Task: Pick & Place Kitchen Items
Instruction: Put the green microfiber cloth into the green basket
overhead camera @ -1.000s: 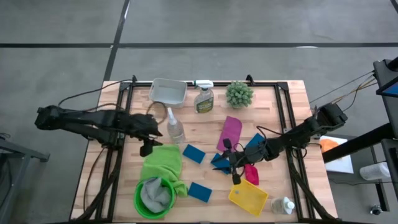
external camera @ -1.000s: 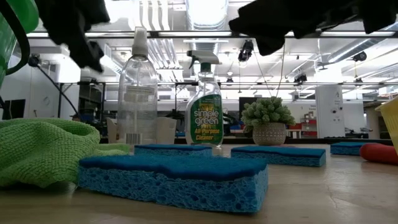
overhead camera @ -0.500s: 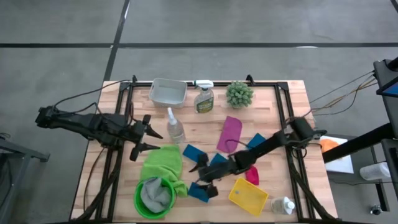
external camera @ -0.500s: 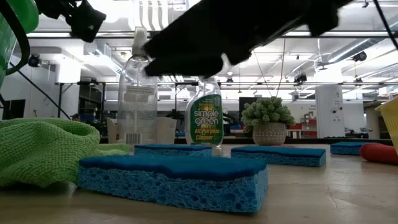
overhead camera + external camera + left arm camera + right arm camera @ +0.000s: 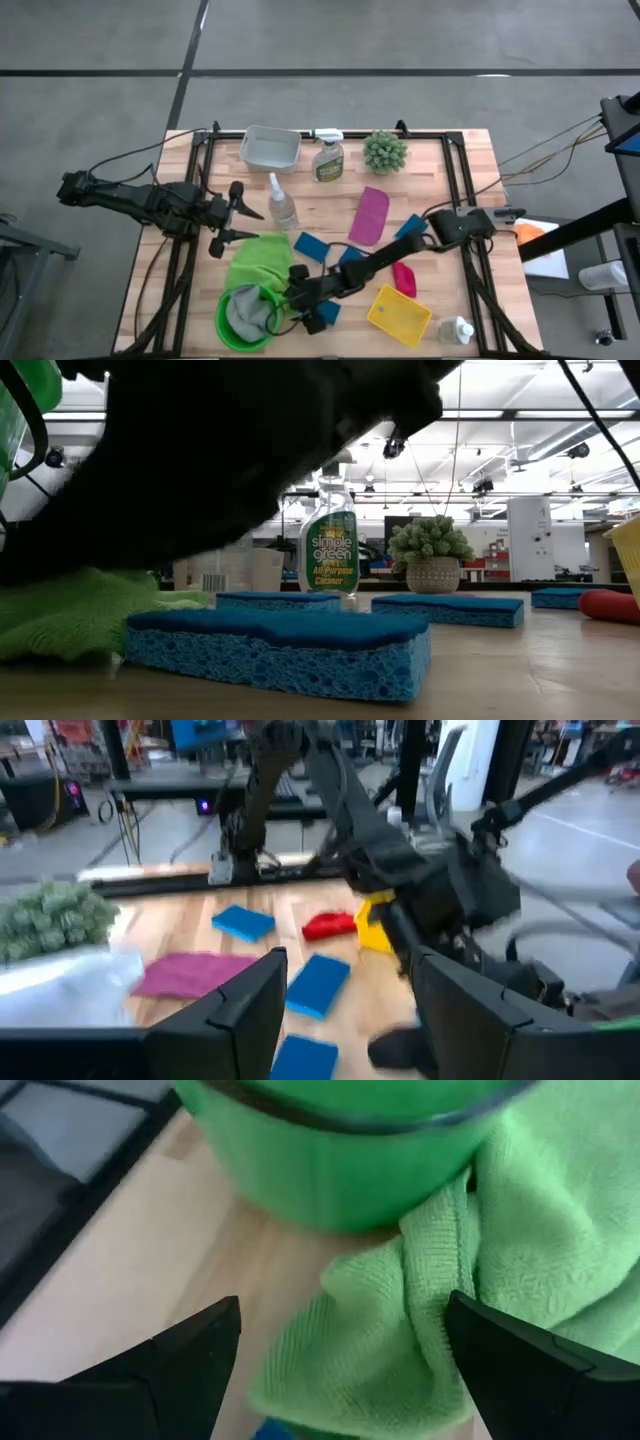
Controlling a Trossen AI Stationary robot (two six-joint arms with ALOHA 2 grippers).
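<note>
High view is showing the green cloth (image 5: 262,262) lying on the table beside the green bowl (image 5: 225,325), with the right gripper (image 5: 300,300) now hanging at the cloth's near corner, fingers spread wide and holding nothing; 1 second back it was hovering narrower by the sponges at mid-table, so it is reaching across and readying to take the cloth, in my judgement. A grey cloth (image 5: 250,312) is sitting inside the bowl. 1 blue sponge (image 5: 325,312) is lying just beside the gripper. The grey tray (image 5: 270,147) and yellow tray (image 5: 398,316) are looking bare. The left gripper (image 5: 228,218) is waiting near the clear spray bottle (image 5: 281,203), fingers apart and empty.
</note>
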